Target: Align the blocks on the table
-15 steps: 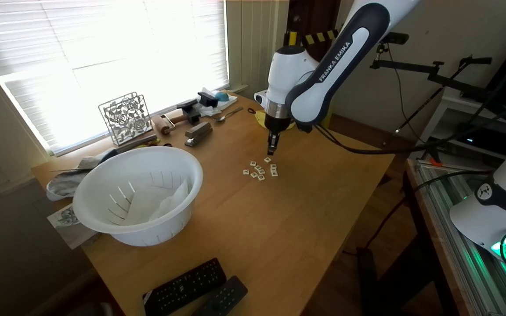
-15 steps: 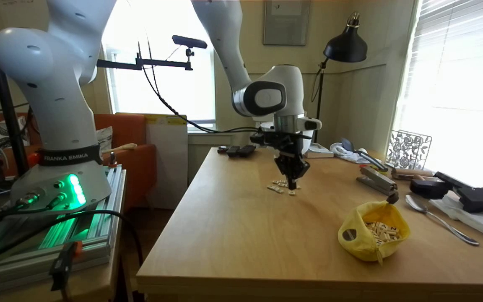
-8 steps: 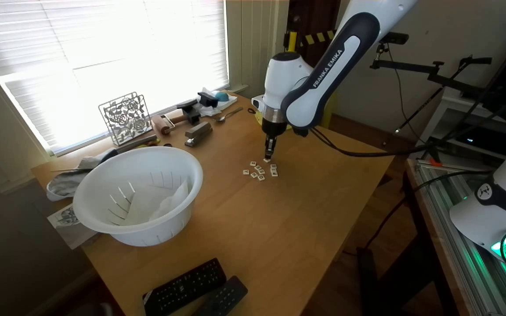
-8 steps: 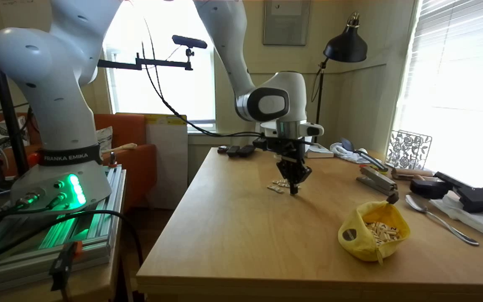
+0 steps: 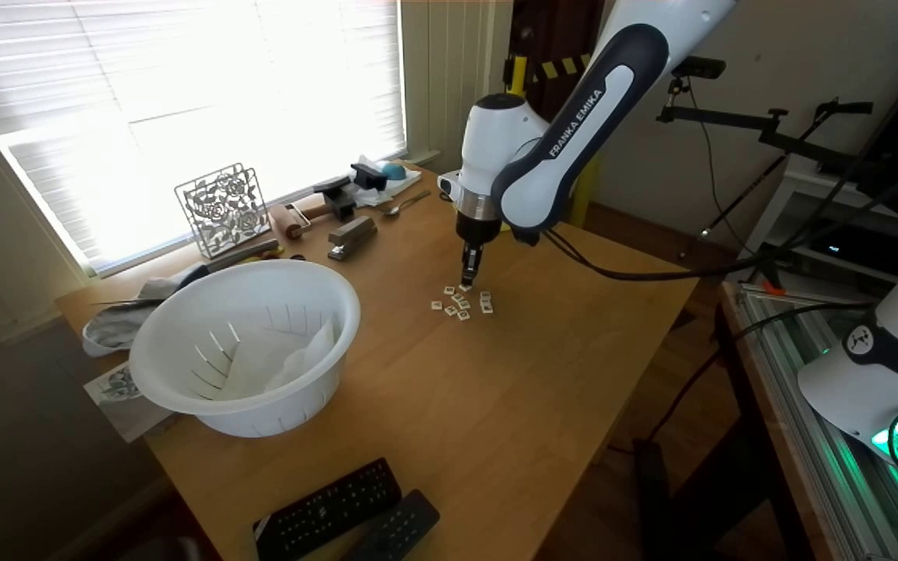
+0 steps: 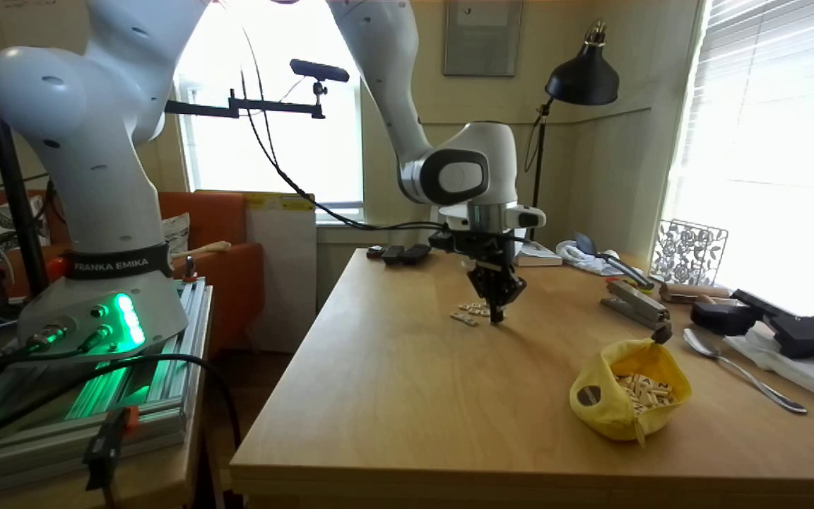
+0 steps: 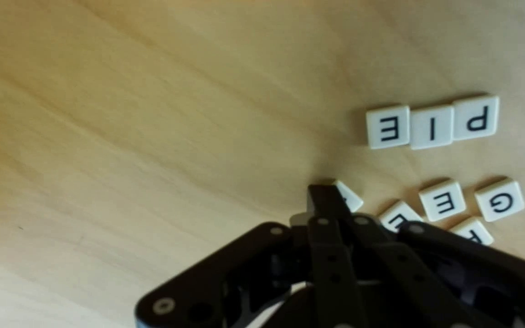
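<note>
One block (image 7: 349, 198) and the claw (image 5: 468, 279) had shifted toward the other blocks (image 7: 442, 200) since a second earlier. The closed claw's tips were at that block. At least eight blocks showed in the wrist view, three touching in a row, all inside the edges of the table (image 5: 519, 389). One bag (image 6: 608, 420) near an edge held many more blocks; one bowl (image 5: 277, 421) near the opposite edge held something white (image 5: 266, 362), and two remotes (image 5: 332, 506) lay near that edge.
</note>
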Controlling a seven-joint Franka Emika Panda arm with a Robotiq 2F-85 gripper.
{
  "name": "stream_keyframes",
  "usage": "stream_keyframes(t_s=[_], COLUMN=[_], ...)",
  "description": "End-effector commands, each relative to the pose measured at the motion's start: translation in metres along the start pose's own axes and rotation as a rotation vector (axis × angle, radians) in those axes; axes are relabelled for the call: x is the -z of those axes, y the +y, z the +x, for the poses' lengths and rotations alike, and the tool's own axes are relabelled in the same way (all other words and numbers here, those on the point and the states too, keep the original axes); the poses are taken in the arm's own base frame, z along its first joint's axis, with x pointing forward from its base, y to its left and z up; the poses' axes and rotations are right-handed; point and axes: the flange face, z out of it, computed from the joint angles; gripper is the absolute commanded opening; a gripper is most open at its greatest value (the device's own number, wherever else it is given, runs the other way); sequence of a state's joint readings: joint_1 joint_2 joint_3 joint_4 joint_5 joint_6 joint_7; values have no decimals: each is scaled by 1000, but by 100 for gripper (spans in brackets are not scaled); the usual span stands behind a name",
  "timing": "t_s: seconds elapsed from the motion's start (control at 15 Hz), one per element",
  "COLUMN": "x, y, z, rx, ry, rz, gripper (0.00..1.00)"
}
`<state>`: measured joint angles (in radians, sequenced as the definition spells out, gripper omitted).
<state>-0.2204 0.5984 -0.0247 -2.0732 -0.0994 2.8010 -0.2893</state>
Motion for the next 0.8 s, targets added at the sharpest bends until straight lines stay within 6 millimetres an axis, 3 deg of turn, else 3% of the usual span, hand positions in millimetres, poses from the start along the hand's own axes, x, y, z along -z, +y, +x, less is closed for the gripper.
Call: stream_keyframes(t_s=[0.0, 0.73], x=[-15, -18], y=[-14, -51], z=[4, 10], rx=[34, 102], ry=[-12, -32], rz=[37, 76], gripper=[0, 0])
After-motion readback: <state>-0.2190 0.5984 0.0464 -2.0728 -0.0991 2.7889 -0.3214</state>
